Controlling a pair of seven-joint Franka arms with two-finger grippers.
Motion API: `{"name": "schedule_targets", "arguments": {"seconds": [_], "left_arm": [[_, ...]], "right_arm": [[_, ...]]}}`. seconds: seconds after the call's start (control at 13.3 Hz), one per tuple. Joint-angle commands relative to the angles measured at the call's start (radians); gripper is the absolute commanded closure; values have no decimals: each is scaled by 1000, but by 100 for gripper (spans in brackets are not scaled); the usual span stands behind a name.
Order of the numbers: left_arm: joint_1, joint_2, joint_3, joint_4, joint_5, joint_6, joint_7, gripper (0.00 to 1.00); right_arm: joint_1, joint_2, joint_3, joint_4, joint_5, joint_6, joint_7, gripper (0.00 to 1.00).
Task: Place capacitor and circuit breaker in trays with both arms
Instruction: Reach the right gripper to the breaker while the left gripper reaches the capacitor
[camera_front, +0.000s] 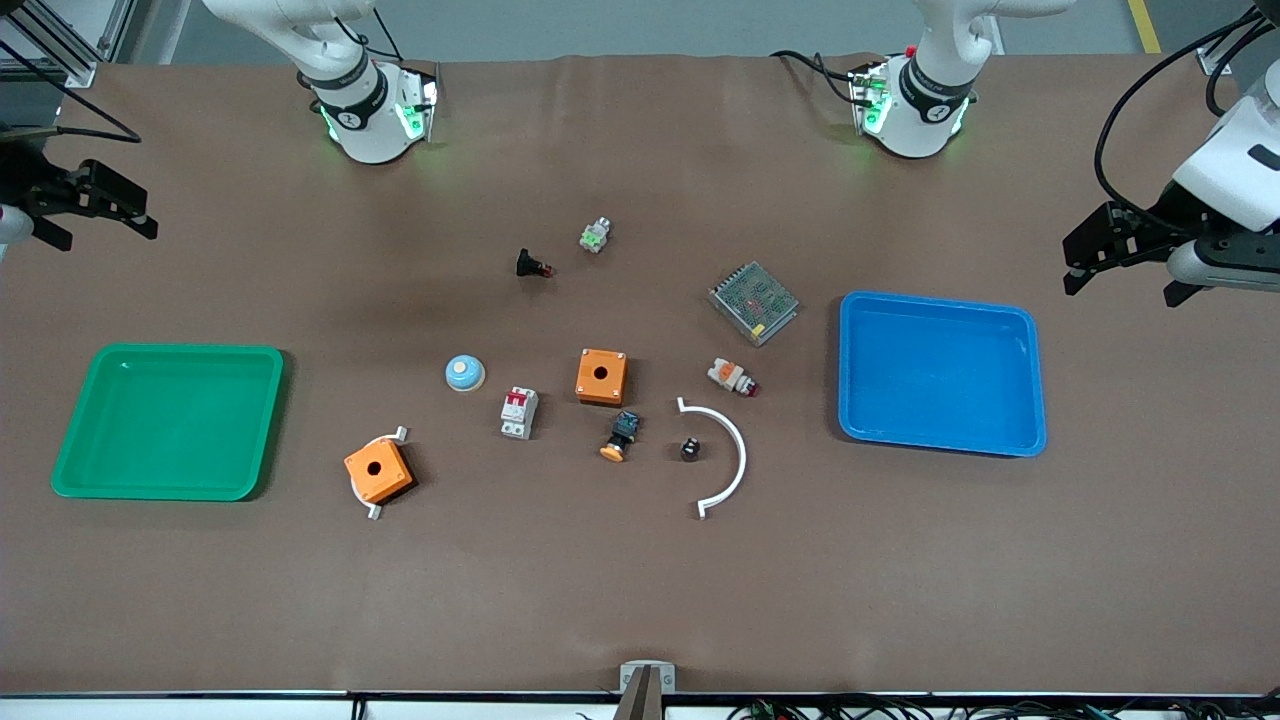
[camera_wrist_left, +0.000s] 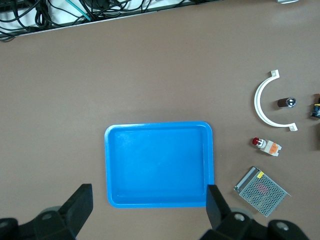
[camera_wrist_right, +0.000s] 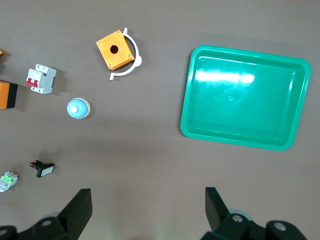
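Note:
The capacitor (camera_front: 690, 449), a tiny black cylinder, lies on the table inside a white arc (camera_front: 737, 450); it also shows in the left wrist view (camera_wrist_left: 286, 103). The circuit breaker (camera_front: 519, 411), a white block with red levers, lies beside an orange box (camera_front: 601, 376); it also shows in the right wrist view (camera_wrist_right: 41, 79). My left gripper (camera_front: 1122, 282) is open and empty, up in the air at the left arm's end, over the table by the blue tray (camera_front: 940, 370). My right gripper (camera_front: 100, 232) is open and empty, up over the right arm's end.
A green tray (camera_front: 170, 420) sits at the right arm's end. Around the middle lie a second orange box (camera_front: 379, 470), a blue dome button (camera_front: 465, 373), an orange-capped black button (camera_front: 621, 436), a white-and-orange part (camera_front: 732, 377), a metal mesh unit (camera_front: 754, 302) and a black red-tipped part (camera_front: 533, 265).

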Motion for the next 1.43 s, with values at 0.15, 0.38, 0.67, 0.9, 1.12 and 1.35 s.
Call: {"name": "schedule_targets", "arguments": {"seconds": [0.15,0.38,0.67,0.9,1.12,1.35], "left_arm": [[-1,6,-1,18,14,-28,0,0],[2,36,-5,-3,-7,-47,9,0],[-47,154,-22,-13,-144,-20,-5,0],[-164,280,-25,29,-128,44,-153,0],[-248,427,-24,108,-131,86,-273,0],[-308,521,-25,112,-138,251,-305,0]], "right_arm": [[1,-22,4,-24,-15,13,10,0],[21,-14,4,-27,-13,46,21,0],[131,84,4,-30,-10,146,190,0],[228,197,6,-28,-3,268,353,0],[343,327,6,-28,-3,403,557,0],[421,481,6,-28,0,570,660,0]]}}
